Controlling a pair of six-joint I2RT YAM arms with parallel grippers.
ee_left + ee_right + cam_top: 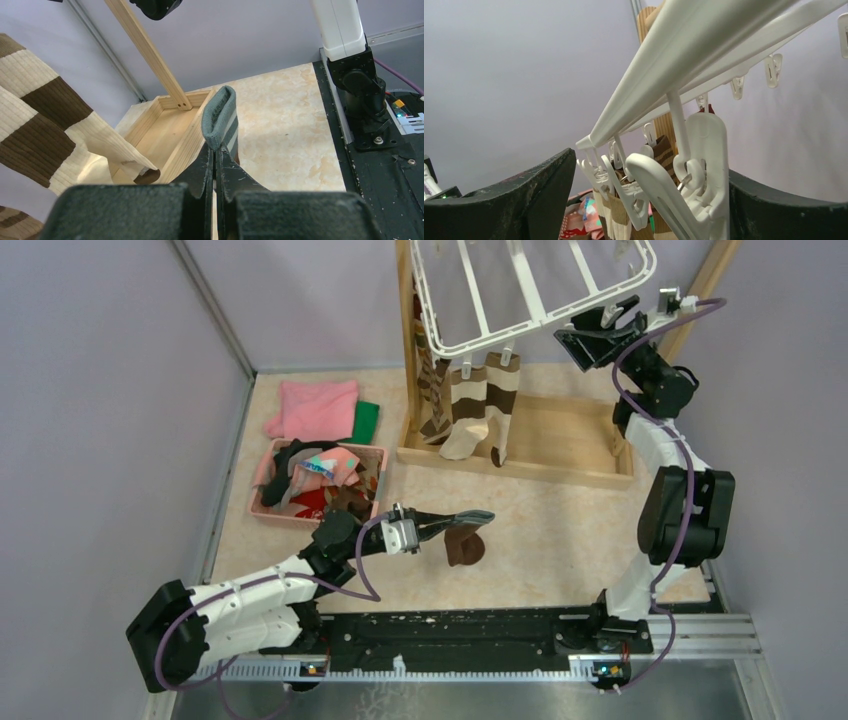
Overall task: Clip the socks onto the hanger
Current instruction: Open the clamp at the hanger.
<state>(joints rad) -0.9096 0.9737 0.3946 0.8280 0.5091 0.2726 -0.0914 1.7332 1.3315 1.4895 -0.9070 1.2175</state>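
The white hanger [530, 290] hangs from a wooden frame at the back, with brown-and-cream striped socks [482, 410] clipped under its front edge. My left gripper [440, 525] is shut on the grey cuff of a sock [465, 545] whose brown foot dangles above the table. In the left wrist view the cuff [220, 117] sticks up past the closed gripper [216, 150]. My right gripper [600, 325] is at the hanger's front right corner, open. In the right wrist view a white clip [696, 180] hangs between its fingers [524, 200], and the rack bar [704, 55] runs overhead.
A pink basket [262, 502] of mixed socks sits at the left. Behind it lie a folded pink cloth [315, 408] and a green cloth [366, 422]. The wooden frame's base tray [560, 445] lies under the hanger. Lavender-grey walls close in on both sides.
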